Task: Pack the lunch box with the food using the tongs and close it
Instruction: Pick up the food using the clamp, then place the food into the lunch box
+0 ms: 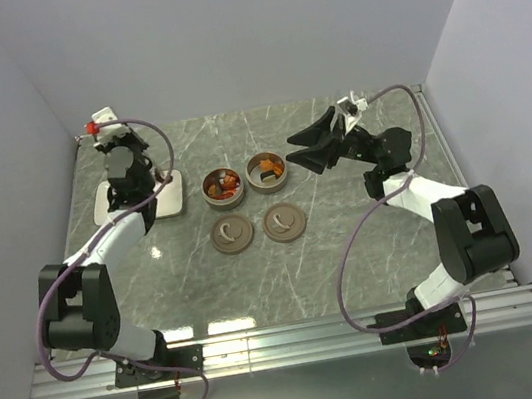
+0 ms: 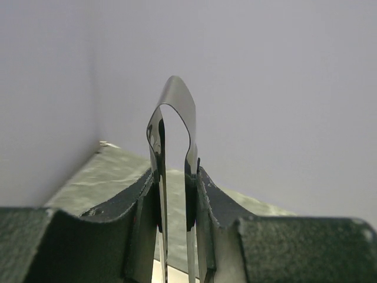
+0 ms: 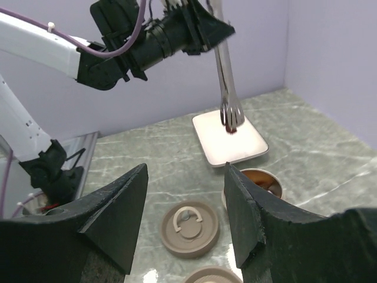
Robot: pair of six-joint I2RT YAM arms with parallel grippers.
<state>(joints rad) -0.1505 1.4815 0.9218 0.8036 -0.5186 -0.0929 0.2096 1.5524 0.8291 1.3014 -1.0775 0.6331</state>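
Observation:
My left gripper [image 2: 177,197] is shut on the metal tongs [image 2: 174,118], whose looped end sticks up between the fingers. In the right wrist view the tongs [image 3: 225,76] hang down over the white plate [image 3: 241,147], and a small red-brown piece of food [image 3: 231,127] sits at their tips; whether it touches the plate I cannot tell. The lunch box is two open round tins [image 1: 225,188] [image 1: 267,171] holding orange and red-brown food. My right gripper [image 3: 185,171] [image 1: 311,148] hovers open and empty right of the tins.
Two round tan lids [image 1: 231,232] [image 1: 284,221] lie flat in front of the tins; one lid [image 3: 189,227] shows below my right fingers. The plate [image 1: 170,196] lies left of the tins. Grey walls enclose the table on three sides.

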